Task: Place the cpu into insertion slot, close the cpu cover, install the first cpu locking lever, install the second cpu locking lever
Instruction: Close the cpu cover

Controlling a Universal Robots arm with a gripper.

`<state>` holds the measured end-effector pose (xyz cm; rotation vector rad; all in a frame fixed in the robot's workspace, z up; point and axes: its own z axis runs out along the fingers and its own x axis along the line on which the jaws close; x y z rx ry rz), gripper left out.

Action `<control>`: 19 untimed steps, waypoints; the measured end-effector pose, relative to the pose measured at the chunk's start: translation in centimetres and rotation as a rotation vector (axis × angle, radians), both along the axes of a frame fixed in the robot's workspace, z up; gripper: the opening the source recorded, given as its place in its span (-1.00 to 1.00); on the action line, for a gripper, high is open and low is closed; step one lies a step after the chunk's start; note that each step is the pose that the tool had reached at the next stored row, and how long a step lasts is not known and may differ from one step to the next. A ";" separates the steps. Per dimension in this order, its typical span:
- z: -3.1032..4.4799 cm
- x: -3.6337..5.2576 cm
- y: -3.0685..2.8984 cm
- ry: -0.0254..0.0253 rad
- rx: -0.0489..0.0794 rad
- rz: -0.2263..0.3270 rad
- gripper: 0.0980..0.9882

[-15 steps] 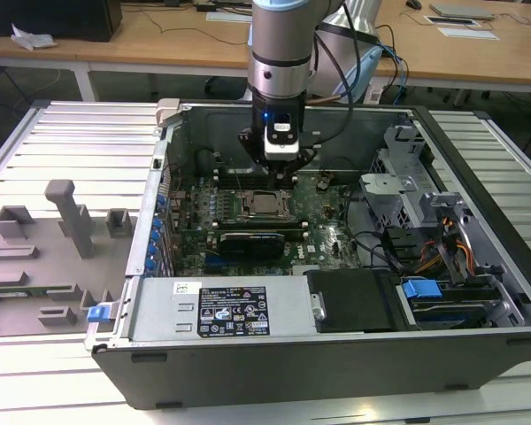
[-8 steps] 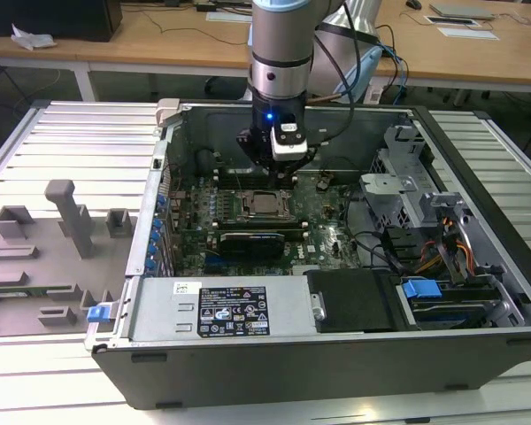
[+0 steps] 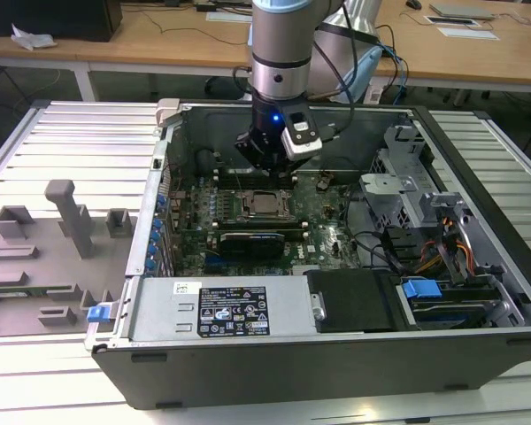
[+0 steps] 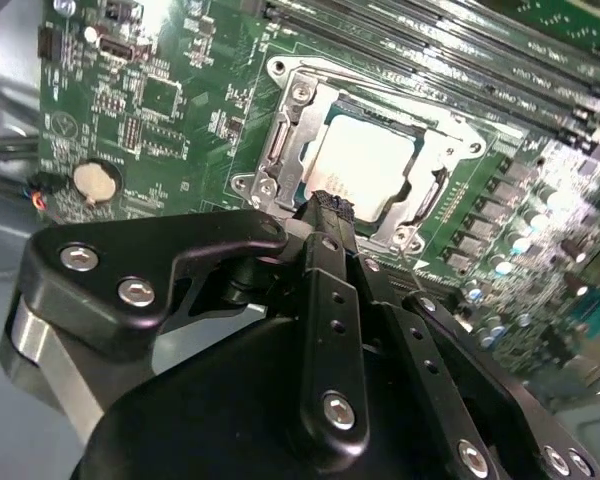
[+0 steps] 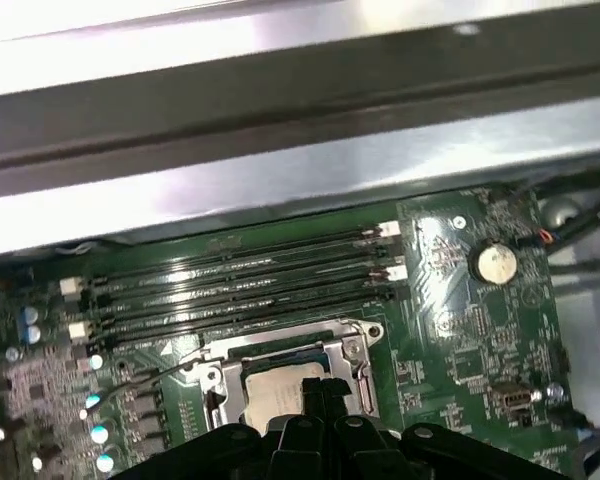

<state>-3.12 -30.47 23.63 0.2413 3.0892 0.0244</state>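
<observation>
My arm (image 3: 281, 53) hangs straight down into the open grey metal computer case (image 3: 478, 168), above the green circuit board (image 4: 160, 100). The insertion slot (image 3: 250, 204) holds the flat, silvery cpu (image 4: 365, 165), with the thin metal cpu cover (image 4: 380, 112) lying flat around it. My black gripper (image 4: 330, 206) hovers just above, fingers together and empty.

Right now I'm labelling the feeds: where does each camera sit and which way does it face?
Exterior view: off the arm, looking down into the case; arm, pincer show.
Second wrist view: at the wrist, past the pincer onto the cpu.
First wrist view: at the wrist, over the pincer toward memory slots.
Shared: cpu, pincer.
</observation>
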 end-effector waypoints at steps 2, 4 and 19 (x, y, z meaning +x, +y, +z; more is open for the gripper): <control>-0.02 -0.03 0.00 0.0001 -0.002 0.049 -0.98; -0.05 -0.08 -0.01 0.0000 -0.002 0.073 -0.98; -1.25 -2.15 -1.99 -0.0001 -0.003 0.193 -0.98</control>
